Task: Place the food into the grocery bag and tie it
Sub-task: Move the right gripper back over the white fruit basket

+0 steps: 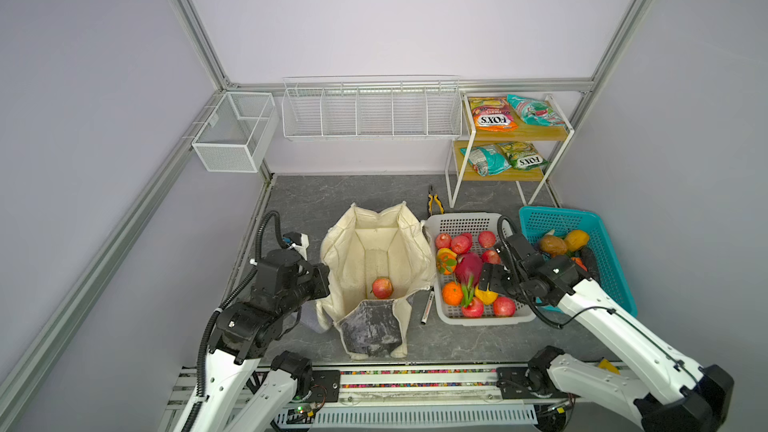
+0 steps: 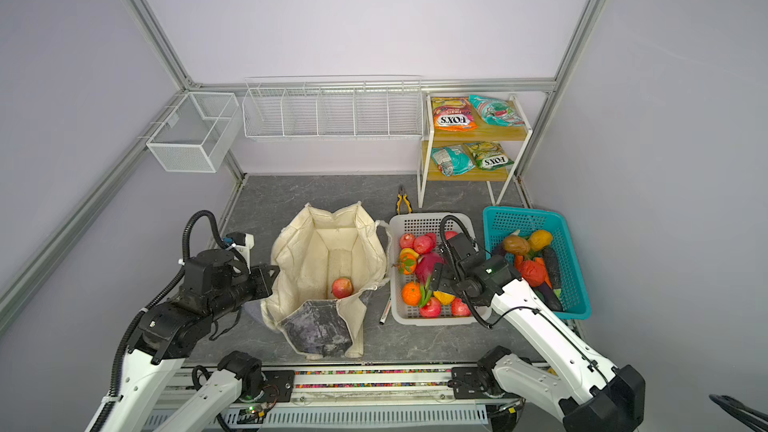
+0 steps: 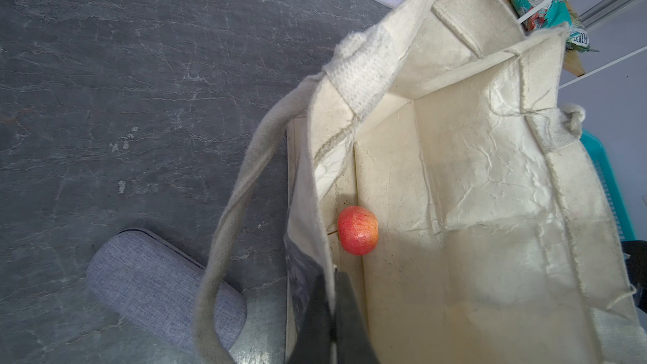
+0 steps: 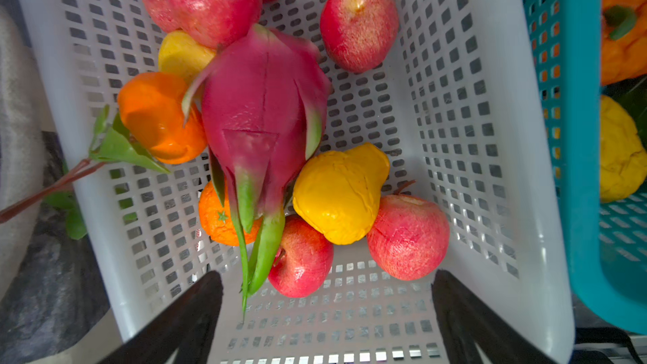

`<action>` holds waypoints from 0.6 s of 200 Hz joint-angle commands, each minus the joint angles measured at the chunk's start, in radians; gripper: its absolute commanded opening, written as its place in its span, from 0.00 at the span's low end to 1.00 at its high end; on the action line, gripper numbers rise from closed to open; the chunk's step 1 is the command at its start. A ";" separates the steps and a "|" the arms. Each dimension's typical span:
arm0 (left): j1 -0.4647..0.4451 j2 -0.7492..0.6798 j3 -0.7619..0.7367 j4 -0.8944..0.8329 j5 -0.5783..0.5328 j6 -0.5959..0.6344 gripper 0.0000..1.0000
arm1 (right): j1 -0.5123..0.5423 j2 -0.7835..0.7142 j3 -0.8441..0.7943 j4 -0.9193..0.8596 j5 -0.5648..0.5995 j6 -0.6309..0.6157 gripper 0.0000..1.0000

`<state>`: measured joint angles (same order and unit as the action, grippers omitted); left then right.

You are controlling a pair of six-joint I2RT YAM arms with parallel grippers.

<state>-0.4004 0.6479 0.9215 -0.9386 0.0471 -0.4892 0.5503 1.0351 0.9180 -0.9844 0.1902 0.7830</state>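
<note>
Left fingers [image 3: 353, 323] clamp grocery bag [image 3: 455, 204] rim, mostly cropped; right fingers [image 4: 182, 320] spread.

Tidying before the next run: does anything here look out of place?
Yes: yellow-handled pliers lie behind the white basket, and a marker lies between that basket and the grocery bag. Neither is food.

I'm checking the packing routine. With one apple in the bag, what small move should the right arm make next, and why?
Probably lower the right gripper onto the dragon fruit: its fingers stand open above the white basket, holding nothing, the dragon fruit lies on top of the pile, and the left gripper holds the grocery bag open by its rim.
</note>
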 commanded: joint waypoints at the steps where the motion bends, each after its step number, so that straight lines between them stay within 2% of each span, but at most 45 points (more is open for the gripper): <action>1: -0.005 -0.004 0.003 -0.008 0.021 -0.011 0.00 | -0.026 0.021 -0.032 0.069 -0.049 0.005 0.97; 44: -0.005 -0.002 0.007 -0.006 0.026 -0.009 0.00 | -0.059 0.071 -0.073 0.102 -0.091 -0.007 1.00; 120: -0.005 0.016 0.010 0.002 0.027 -0.002 0.00 | -0.112 0.129 -0.117 0.169 -0.121 -0.013 0.92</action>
<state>-0.4004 0.6605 0.9215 -0.9306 0.0536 -0.4919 0.4580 1.1259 0.8295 -0.8490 0.0986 0.7769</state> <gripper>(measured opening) 0.048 0.924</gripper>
